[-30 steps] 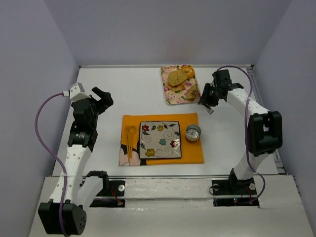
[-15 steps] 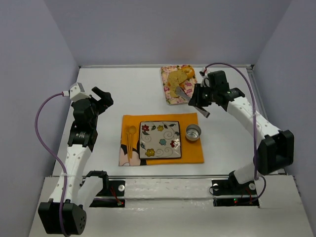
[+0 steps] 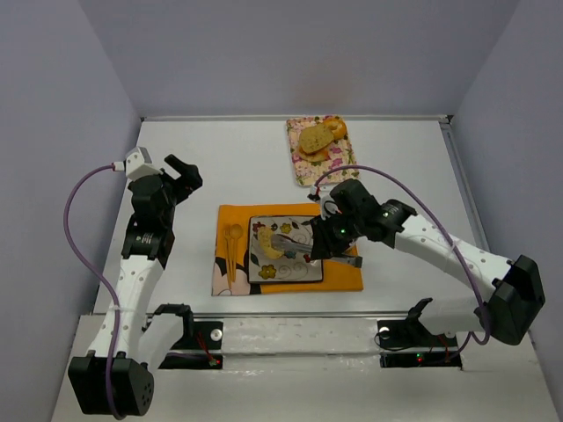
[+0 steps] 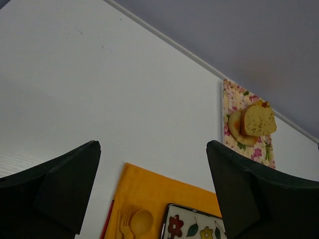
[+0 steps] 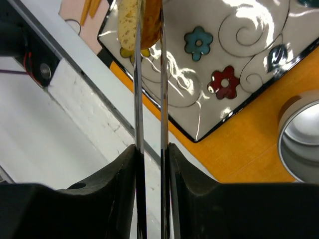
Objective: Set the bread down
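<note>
bread slice (image 3: 266, 243) hangs over the flowered plate (image 3: 286, 227), centre of the overhead view, pinched in tongs (image 5: 162, 89) my right gripper (image 5: 151, 154) is easing open to set it down; left gripper (image 4: 152, 149) waits at left, jaws spread.

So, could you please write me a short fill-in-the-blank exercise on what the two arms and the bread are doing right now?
1. The right gripper holds a pair of metal ____.
2. The tongs hold a slice of bread over the flowered square ____.
3. The plate lies on a mat whose colour is ____.
4. The left gripper holds nothing, and its jaws stand ____.

Missing words: tongs; plate; orange; open
</note>
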